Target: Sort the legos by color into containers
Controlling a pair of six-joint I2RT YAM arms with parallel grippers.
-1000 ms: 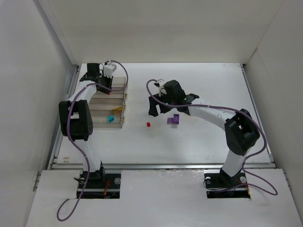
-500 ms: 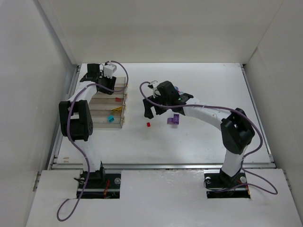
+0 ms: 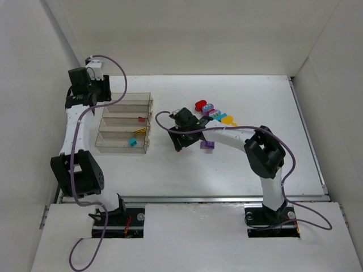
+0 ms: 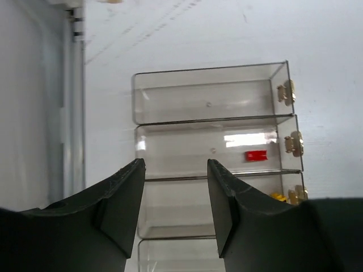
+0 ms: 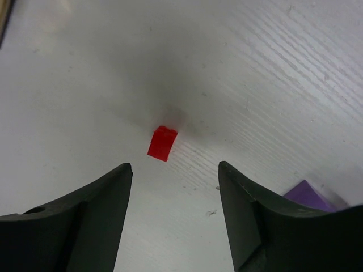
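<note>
Surface: a white, wood-grained surface (image 3: 170, 175) with a metal rail (image 3: 193, 198) along its near edge.
Room: plain white walls (image 3: 193, 34) close it in on the left, far and right sides.
Bins: four clear bins (image 3: 113, 122) are joined in a row at the far left. The row runs far to near, with the yellowish tabs facing right.
Bin contents: the second bin from the far end holds a red brick (image 4: 256, 155). The third holds a yellow brick (image 3: 139, 131), and the nearest a cyan brick (image 3: 132, 142).
Loose bricks: a cluster (image 3: 214, 113) of red, purple, cyan and yellow bricks lies far of centre. A purple brick (image 3: 207, 145) lies alone near the centre. A loose red brick (image 5: 162, 143) lies flat on the surface just left of it.
Left fingers (image 4: 133, 181): apart and gripping nothing, raised by the left wall beside the far end of the bins.
Right fingers (image 5: 116, 187): apart and gripping nothing. They hover over the loose red brick, which shows in the gap between them, untouched.
Edges: the bins stand close to the left wall, with their tabs toward the middle.
Open room: the bins and the cluster are well apart. The loose red brick lies between the bins and the purple brick.
</note>
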